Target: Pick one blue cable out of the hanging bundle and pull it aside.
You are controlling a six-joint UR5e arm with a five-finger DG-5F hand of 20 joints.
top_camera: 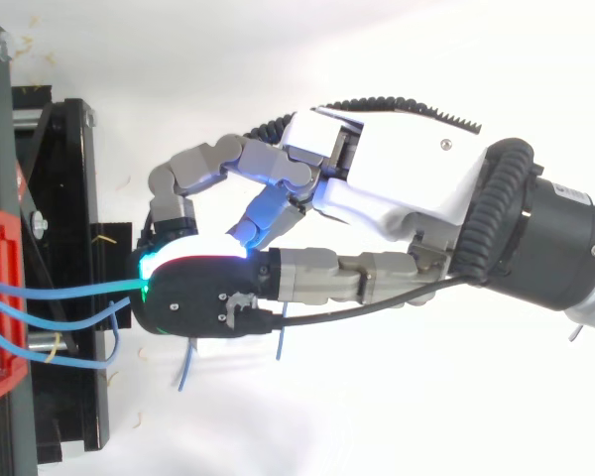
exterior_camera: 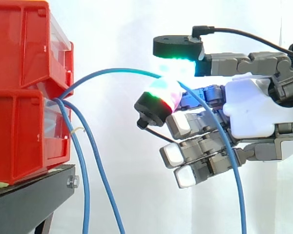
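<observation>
Blue cable (exterior_camera: pixel 112 70) arcs from the stacked red bins (exterior_camera: pixel 19 73) at the edge of the black stand (exterior_camera: pixel 24 200) across to my hand (exterior_camera: pixel 254 112). I see its fingers (exterior_camera: pixel 178 46) pinching it between glowing pads. Two other blue cables (exterior_camera: pixel 85 185) hang beside the bins.
</observation>
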